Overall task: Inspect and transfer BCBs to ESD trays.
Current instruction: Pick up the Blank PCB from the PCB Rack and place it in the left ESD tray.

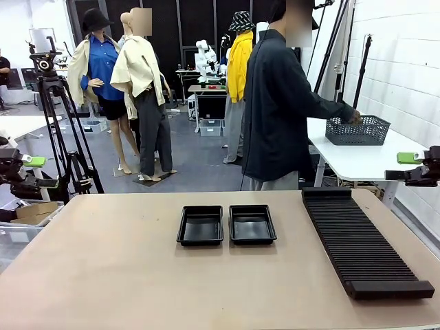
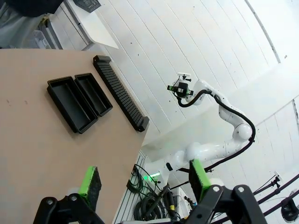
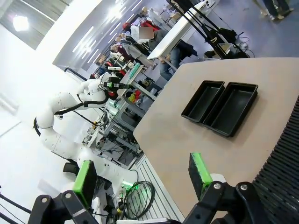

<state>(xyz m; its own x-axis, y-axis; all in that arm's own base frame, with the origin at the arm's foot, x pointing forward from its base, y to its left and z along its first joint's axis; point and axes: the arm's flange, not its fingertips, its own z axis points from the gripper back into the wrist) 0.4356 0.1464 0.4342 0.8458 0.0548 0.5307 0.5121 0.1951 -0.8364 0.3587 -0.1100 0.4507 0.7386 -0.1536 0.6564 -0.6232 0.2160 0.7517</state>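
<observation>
Two shallow black ESD trays point(image 1: 227, 225) sit side by side near the middle of a light brown table point(image 1: 103, 275), their long rims touching or very nearly touching. Both the left-hand tray point(image 1: 201, 228) and the right-hand tray point(image 1: 252, 225) show a bare black floor. To the right of the trays, well apart from them, a long black ribbed rack point(image 1: 361, 240) runs from the far edge of the table toward the near edge. Beyond the trays, past the far edge, a person point(image 1: 278, 110) in a dark top stands turned to the right. One hand point(image 1: 355, 117) reaches to a dark mesh basket point(image 1: 357, 130) on a white side table point(image 1: 357, 161). Far to the left of the trays, out past the side of the table, the left gripper point(image 2: 145, 177) hangs in the air. Its green-padded fingers point(image 2: 89, 179) are spread wide with nothing between them. Far to the right of the trays, beyond the rack, the right gripper point(image 3: 142, 176) hangs the same way, jaws released and grasping nothing. Each wrist view looks down at an angle on the trays from a distance.
</observation>
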